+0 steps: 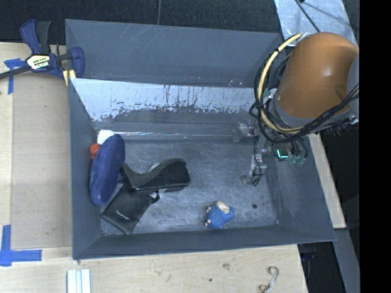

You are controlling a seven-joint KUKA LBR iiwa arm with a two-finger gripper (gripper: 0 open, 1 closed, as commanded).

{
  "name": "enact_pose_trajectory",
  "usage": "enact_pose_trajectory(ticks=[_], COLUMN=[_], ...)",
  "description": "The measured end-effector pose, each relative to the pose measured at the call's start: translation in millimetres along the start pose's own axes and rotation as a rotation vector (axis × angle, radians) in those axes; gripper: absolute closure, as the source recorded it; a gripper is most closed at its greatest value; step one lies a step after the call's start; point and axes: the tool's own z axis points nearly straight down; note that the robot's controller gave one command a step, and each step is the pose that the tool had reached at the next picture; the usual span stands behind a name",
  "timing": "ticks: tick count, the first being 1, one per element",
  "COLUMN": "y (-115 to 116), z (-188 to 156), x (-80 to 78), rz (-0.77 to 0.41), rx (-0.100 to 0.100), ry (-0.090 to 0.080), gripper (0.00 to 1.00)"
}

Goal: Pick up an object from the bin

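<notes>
Camera view: gripper [256,174] at bin [183,54] R side, above bare floor; opening can't tell; blue obj [218,215] near.

Grey metal bin [183,54], matt, with a scuffed floor and scratched back wall. At its left wall, a soft-looking blue thing [105,170] touches matt black plastic pieces [156,176]. The arm's orange cover [317,72] looks smooth and glossy.

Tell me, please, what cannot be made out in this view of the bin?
Camera view:
- White thing and orange thing: mostly hidden behind the blue pouch.
- Flat black thing: upper end under the black handle.
- Small blue thing: too small to name.
</notes>
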Motion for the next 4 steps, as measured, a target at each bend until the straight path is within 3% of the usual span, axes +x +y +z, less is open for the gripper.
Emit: enact_pose_trajectory(ticks=[1, 2, 3, 4], y=[14.3, 13.8, 31.7, 42.1], z=[137.1, 132.0, 4.3, 80.8], x=[46.9, 43.6, 46.6, 46.5], rz=[-0.308, -0.308, -0.215, -0.186], rx=[0.0, 0.003, 0.001, 0.0], ry=[0.0, -0.01, -0.015, 0.0], gripper=[0.0, 1.0, 1.0, 1.0])
